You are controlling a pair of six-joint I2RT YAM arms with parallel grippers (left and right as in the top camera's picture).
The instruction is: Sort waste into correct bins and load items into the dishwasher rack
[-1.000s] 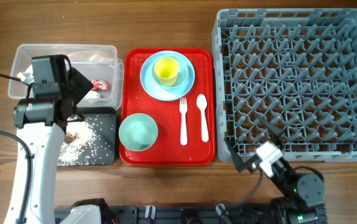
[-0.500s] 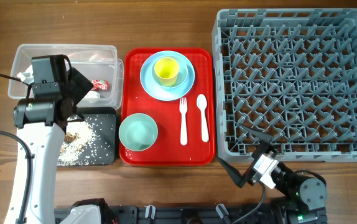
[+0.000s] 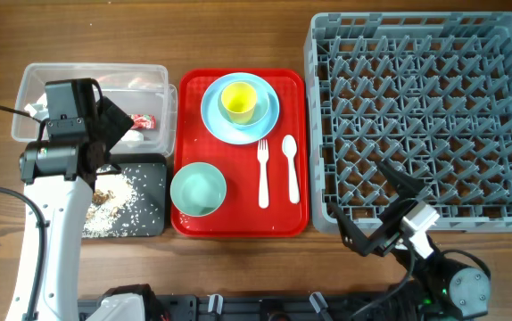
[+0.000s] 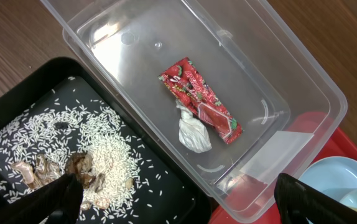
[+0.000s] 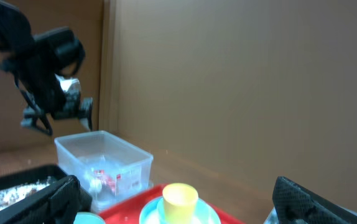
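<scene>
Upper left: left gripper (image 4: 180,200) over clear tub (image 3: 95,73) and black tray (image 3: 153,174), fingers spread wide, gripping nothing. Inside tub: red wrapper (image 4: 200,99) touching white tissue (image 4: 194,134). On black tray: rice scraps (image 4: 104,149). Centre, on red tray (image 3: 238,223): yellow cup (image 3: 238,100) on blue plate (image 3: 269,114), green bowl (image 3: 198,189), fork (image 3: 262,169), spoon (image 3: 290,165). Right: grey rack (image 3: 425,107). Lower right, by rack's lower edge: right gripper (image 3: 376,207), spread wide, empty; contact with rack unclear.
</scene>
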